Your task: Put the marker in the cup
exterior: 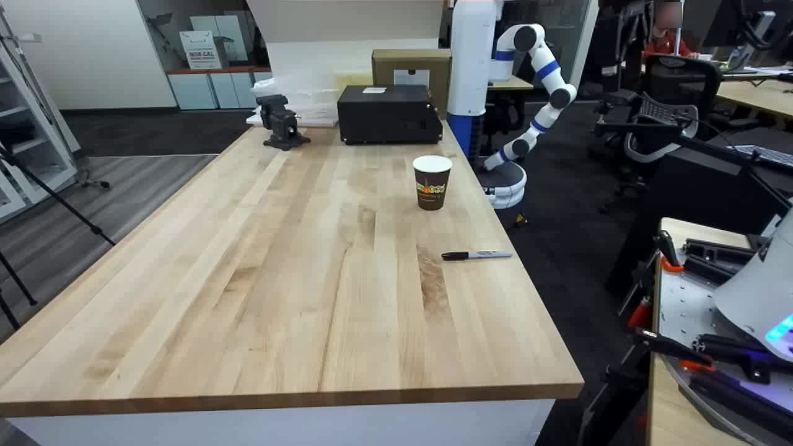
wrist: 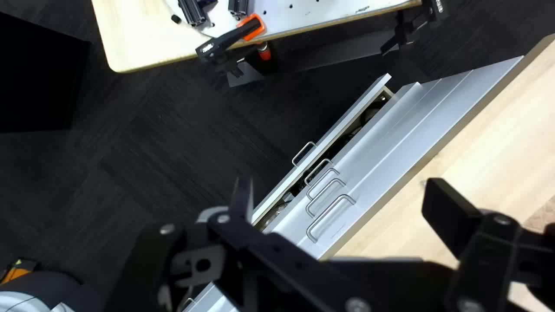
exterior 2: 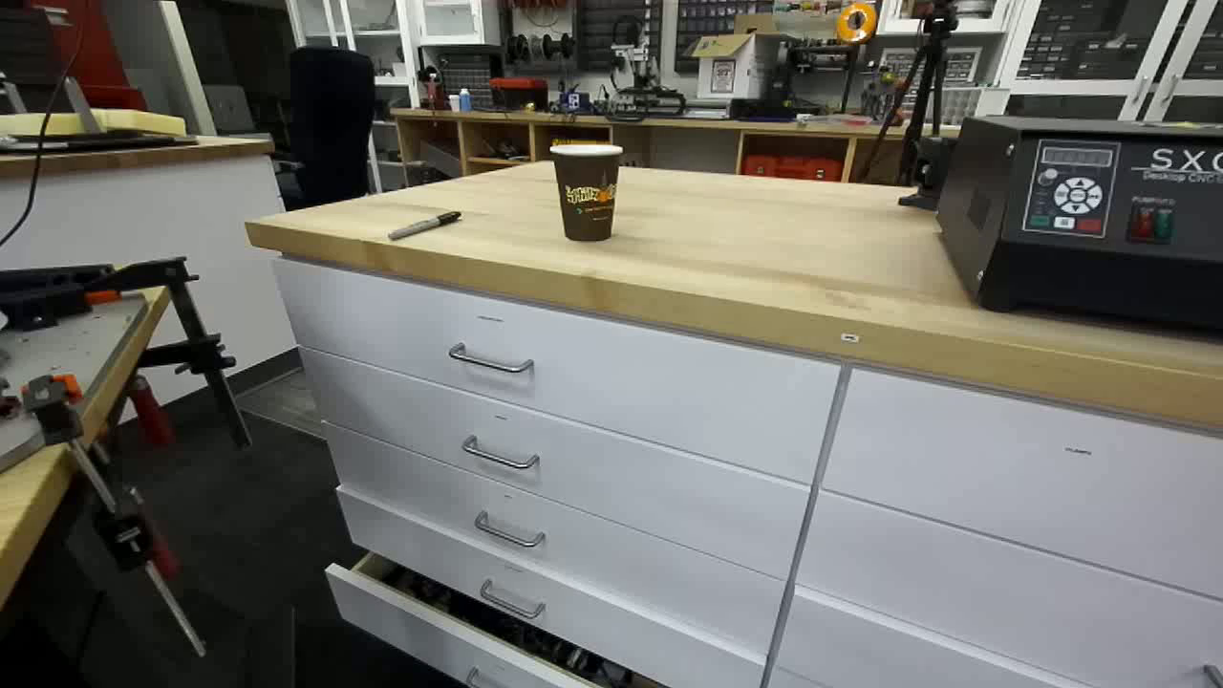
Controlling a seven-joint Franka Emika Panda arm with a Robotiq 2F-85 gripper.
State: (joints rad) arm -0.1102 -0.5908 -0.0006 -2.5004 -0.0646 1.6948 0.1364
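Observation:
The marker (exterior: 477, 255) lies flat on the wooden table, with a black cap and a pale grey body. It also shows in an exterior view (exterior 2: 424, 226), near the table's edge. The brown paper cup (exterior: 432, 186) stands upright on the table, apart from the marker; it also shows in an exterior view (exterior 2: 587, 196). Its inside is hidden. My gripper (wrist: 340, 201) shows only in the wrist view. Its fingers are wide apart with nothing between them, over the cabinet's drawers and table edge. Marker and cup cannot be made out in the wrist view.
The wooden table (exterior: 297, 272) bears a black box-shaped machine (exterior: 390, 114) and a small black stand (exterior: 282, 124) at its far end. White drawers (exterior 2: 573, 373) lie under it, the lowest one partly open. A side bench (exterior 2: 86, 354) with clamps stands beside it.

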